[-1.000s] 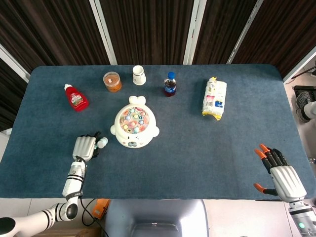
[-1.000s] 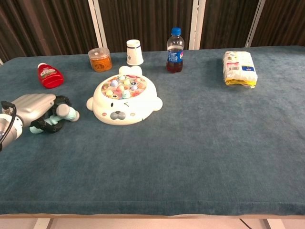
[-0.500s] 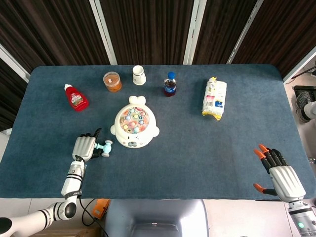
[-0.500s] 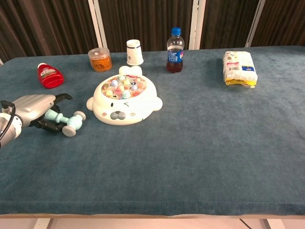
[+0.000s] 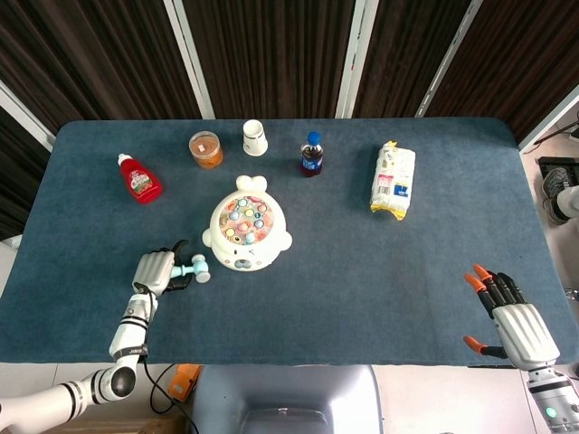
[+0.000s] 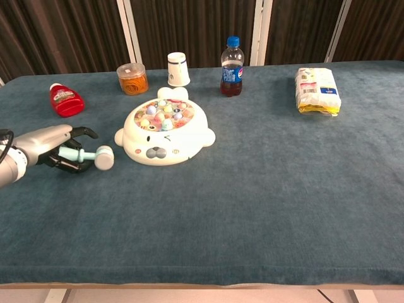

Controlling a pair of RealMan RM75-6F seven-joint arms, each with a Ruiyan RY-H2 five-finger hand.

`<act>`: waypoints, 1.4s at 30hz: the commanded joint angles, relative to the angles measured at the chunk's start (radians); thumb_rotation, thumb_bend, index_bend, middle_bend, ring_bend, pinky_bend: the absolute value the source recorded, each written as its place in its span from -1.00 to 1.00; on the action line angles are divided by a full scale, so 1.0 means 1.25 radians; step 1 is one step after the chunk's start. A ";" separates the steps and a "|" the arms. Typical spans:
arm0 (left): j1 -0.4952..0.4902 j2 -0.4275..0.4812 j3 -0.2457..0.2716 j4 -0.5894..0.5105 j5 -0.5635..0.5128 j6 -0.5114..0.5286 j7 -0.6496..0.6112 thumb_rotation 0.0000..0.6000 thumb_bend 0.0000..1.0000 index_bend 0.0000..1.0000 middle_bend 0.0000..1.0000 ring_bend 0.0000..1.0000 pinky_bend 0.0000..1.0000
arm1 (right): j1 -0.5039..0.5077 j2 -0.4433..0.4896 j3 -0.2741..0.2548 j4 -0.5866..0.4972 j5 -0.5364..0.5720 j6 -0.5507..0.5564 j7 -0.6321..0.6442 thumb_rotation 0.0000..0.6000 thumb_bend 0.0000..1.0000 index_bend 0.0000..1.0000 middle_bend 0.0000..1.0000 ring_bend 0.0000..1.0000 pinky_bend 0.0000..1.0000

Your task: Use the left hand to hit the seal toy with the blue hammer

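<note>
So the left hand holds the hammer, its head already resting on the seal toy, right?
Not quite. The left hand does hold the hammer, but its head is short of the seal toy, with a gap between them in the chest view.

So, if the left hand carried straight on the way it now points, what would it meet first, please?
Probably the white seal-shaped toy: the left hand holds the pale blue plastic hammer pointing at it, with a small gap.

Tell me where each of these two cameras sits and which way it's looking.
Head view: high above the near edge, looking steeply down on the table; shows the left hand with forearm, and the right hand.
Chest view: low at the near edge, looking level across; shows only the left hand.
Shared: the left hand holding the blue hammer beside the seal toy.
</note>
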 commanded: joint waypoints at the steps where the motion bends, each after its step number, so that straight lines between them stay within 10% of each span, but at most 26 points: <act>1: -0.011 0.049 -0.021 -0.061 -0.090 -0.067 -0.012 0.37 -0.20 -0.64 -0.32 -0.43 -0.36 | -0.001 0.000 0.000 0.000 0.000 0.002 0.001 1.00 -0.54 -1.00 -1.00 -1.00 -1.00; 17: -0.043 0.113 -0.023 -0.041 -0.244 -0.234 -0.144 0.07 -0.20 -0.63 -0.33 -0.46 -0.48 | -0.001 0.001 -0.002 -0.001 -0.002 0.002 -0.001 1.00 -0.54 -1.00 -1.00 -1.00 -1.00; 42: -0.005 0.092 0.025 -0.032 -0.013 -0.080 -0.226 -0.39 -0.20 -0.72 -0.60 -0.80 -0.72 | -0.002 0.000 0.000 -0.002 0.003 0.002 -0.004 1.00 -0.54 -1.00 -1.00 -1.00 -1.00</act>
